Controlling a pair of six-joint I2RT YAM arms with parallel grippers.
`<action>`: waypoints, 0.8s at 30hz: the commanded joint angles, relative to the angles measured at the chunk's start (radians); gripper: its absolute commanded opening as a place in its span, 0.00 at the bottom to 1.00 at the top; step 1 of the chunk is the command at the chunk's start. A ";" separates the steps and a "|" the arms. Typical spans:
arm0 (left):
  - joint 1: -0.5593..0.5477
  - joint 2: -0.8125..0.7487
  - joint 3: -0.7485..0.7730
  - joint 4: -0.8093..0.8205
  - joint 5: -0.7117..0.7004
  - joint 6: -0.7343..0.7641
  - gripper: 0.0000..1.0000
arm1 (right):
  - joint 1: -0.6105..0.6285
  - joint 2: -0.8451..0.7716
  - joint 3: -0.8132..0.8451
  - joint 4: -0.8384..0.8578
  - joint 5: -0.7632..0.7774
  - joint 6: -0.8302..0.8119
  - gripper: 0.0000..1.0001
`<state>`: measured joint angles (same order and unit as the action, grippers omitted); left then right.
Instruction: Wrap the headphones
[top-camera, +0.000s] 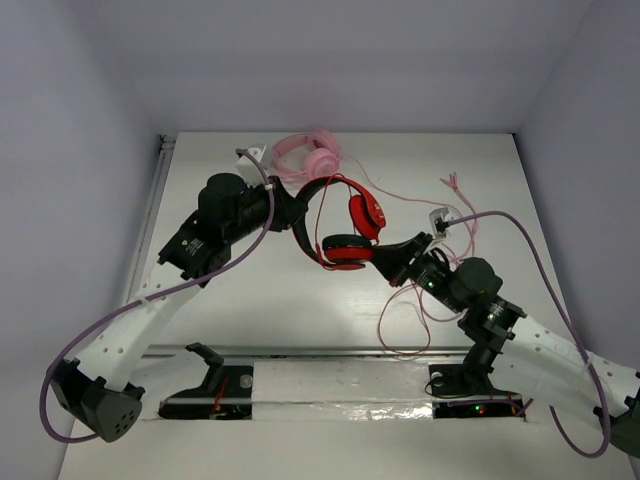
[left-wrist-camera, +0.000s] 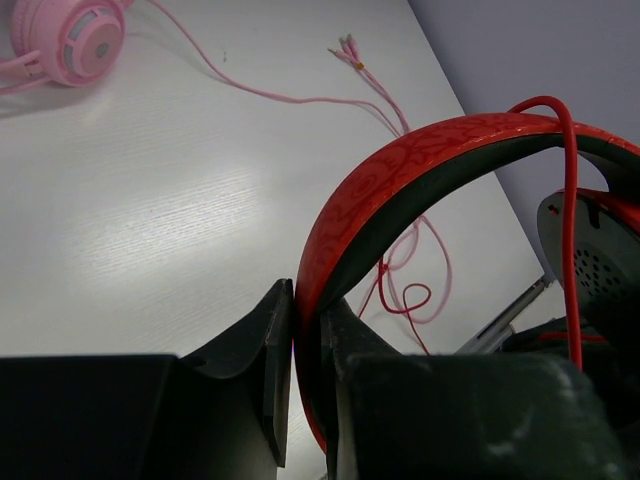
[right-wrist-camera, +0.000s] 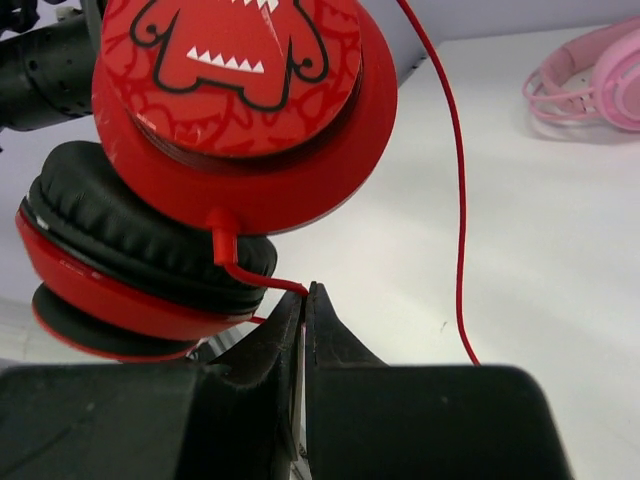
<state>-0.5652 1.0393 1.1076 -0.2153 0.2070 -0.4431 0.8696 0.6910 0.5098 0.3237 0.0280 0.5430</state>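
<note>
At mid-table (top-camera: 270, 300), with the left gripper (left-wrist-camera: 305, 300) clamped on the headphones (left-wrist-camera: 400, 170) and the right gripper (right-wrist-camera: 305, 300) pinching the cable (right-wrist-camera: 455, 200), winding should probably stay taut and slow.

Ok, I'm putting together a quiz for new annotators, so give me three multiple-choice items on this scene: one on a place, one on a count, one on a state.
1. Where do the pink headphones lie?
A) near the table's far edge
B) between the arm bases
C) at the near right corner

2. How many headphones are in view?
A) one
B) two
C) three

3. What is the left hand doing?
A) hanging open
B) shut on the red headphones' headband
C) shut on a pink cable

Answers:
1 A: the top view shows them beyond the red pair.
2 B: one pair is pink and one is red.
3 B: the left wrist view shows the fingers clamped on the headband.
</note>
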 joint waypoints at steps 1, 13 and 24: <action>-0.001 -0.028 0.000 0.160 0.124 -0.105 0.00 | -0.004 0.015 0.032 -0.009 0.073 -0.015 0.00; -0.001 -0.033 -0.170 0.140 0.178 -0.120 0.00 | -0.004 0.045 0.065 0.084 0.089 -0.005 0.10; -0.001 -0.019 -0.204 0.143 0.117 -0.111 0.00 | -0.004 0.065 0.136 -0.126 0.015 0.023 0.47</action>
<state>-0.5606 1.0401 0.8940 -0.1547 0.2874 -0.5415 0.8696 0.7544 0.5770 0.2481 0.0605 0.5541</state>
